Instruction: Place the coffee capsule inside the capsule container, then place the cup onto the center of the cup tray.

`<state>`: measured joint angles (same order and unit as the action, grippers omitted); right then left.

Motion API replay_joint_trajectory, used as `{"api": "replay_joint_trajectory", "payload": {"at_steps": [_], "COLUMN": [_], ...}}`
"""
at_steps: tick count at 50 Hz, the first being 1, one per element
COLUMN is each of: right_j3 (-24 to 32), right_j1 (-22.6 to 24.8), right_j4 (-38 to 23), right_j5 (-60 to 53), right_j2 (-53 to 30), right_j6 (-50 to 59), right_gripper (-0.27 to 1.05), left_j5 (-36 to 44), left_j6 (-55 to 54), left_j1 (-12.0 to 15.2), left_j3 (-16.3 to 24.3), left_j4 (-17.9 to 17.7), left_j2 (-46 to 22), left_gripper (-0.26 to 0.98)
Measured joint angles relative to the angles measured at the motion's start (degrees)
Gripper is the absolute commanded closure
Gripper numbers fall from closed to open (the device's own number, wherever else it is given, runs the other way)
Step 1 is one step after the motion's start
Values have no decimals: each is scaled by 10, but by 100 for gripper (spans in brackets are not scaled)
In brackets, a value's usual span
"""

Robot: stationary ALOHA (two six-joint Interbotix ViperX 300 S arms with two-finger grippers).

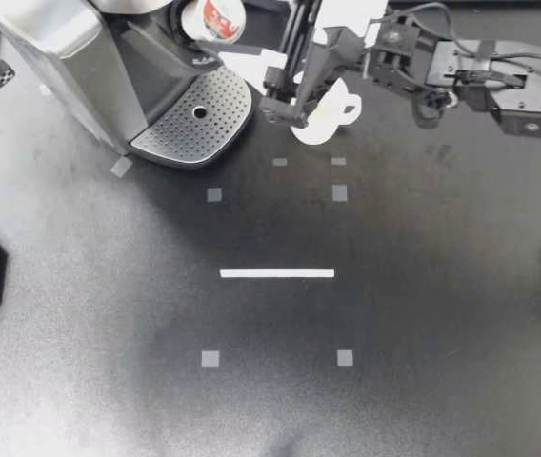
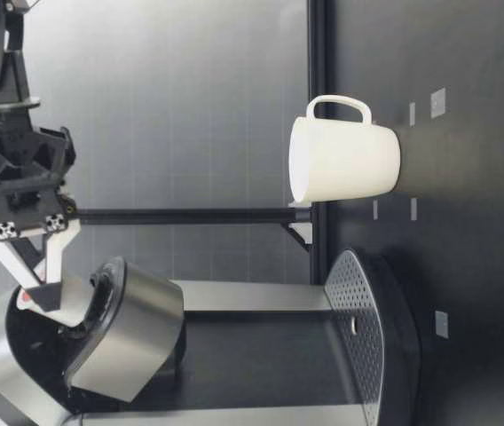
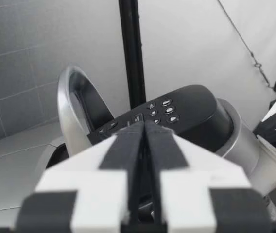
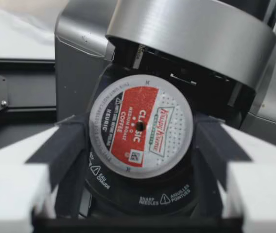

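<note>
The coffee capsule (image 1: 223,14), with a red and white foil lid, sits between the fingers of my right gripper (image 1: 215,24) at the top of the coffee machine (image 1: 80,57). In the right wrist view both fingers press the capsule (image 4: 140,126) from two sides, right over the black capsule holder (image 4: 143,196), under the raised silver lid (image 4: 191,34). The low view shows my right gripper (image 2: 41,288) at the open lid. The white cup (image 1: 326,129) stands upright on the table beside the perforated cup tray (image 1: 194,119), partly under my right arm. My left gripper (image 3: 144,145) is shut and empty, facing the machine's buttons.
A white tape line (image 1: 277,273) and small grey tape squares (image 1: 339,193) mark the dark table. The machine's silver body fills the back left corner. Black frame rails run along the table's far edge.
</note>
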<state>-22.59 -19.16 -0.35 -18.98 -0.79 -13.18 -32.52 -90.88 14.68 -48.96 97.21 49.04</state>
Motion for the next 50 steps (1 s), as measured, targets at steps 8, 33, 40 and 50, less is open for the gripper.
{"api": "replay_joint_trajectory", "payload": {"at_steps": [8, 33, 40, 50], "right_j3": [4, 27, 37, 39], "right_j1": [-4, -5, -5, -5], "right_j4": [0, 0, 0, 0], "right_j5": [1, 12, 26, 28], "right_j2": [-9, -31, -39, -40], "right_j6": [0, 0, 0, 1], "right_gripper": [17, 4, -12, -11], "left_j5": [4, 4, 4, 4], "left_j6": [0, -1, -4, -11], "left_j1": [0, 0, -1, 0], "left_j3": [0, 0, 0, 1], "left_j4": [0, -1, -2, -3], "left_j2": [0, 1, 0, 0], "left_gripper": [61, 61, 61, 61]}}
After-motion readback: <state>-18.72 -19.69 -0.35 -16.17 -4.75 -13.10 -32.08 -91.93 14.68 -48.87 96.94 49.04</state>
